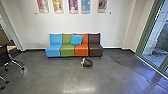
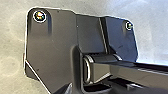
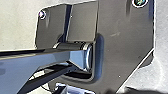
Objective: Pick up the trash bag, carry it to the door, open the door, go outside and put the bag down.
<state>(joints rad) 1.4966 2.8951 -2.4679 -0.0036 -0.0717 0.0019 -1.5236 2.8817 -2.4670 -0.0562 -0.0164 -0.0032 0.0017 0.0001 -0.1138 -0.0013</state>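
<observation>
Item: dark bundle w/ pale part, prob. the trash bag, on flr. at 12 o'clock, just in front of multicolour seat row. Green-framed glazing at 2 o'clock; whether that's the exit door, can't confirm. Wheeled chair at 9-10 o'clock. L & R pincers: state can't be told. Step in hand, judged: approach to bag. Rec.: drive slow & straight to 12, stop short so base doesn't nudge bag under seats; leave rm. to bend torso & reach down.
</observation>
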